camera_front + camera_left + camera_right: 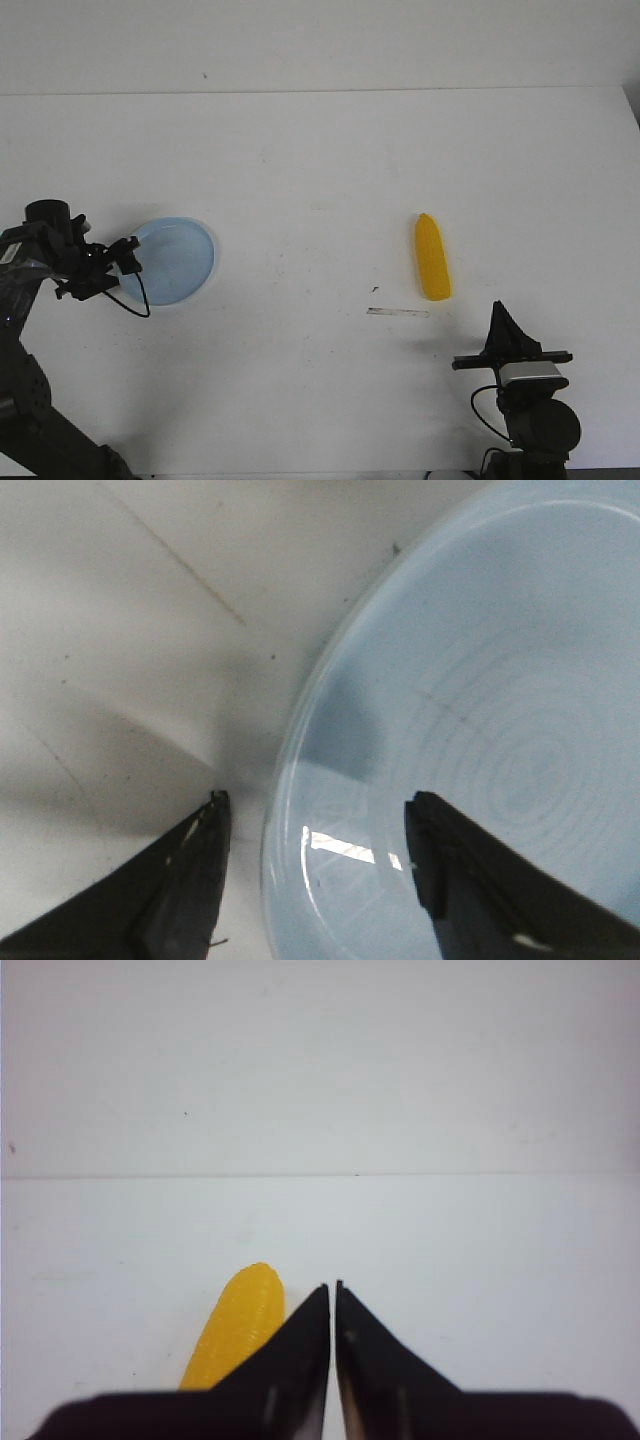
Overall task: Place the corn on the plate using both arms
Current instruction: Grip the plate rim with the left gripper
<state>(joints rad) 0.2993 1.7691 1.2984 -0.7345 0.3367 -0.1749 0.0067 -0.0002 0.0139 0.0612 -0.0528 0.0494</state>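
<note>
Still untouched, the corn (432,258) lies flat on the table (320,160), well right of the plate (185,262), tip pointing away. Right claw (332,1290) sits near it, pinched narrow, holding nothing; left claw (315,815) straddles the plate rim, spread wide. Looks like the reach step: next the left claw must close on the plate rim.

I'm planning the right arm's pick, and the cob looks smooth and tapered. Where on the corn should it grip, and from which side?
Probably best across the thick middle of the corn, coming down from above. It lies flat on the table, pointed end away from the robot, so closing across its width avoids the narrowing tip. The right gripper is shut and must open first.
</note>
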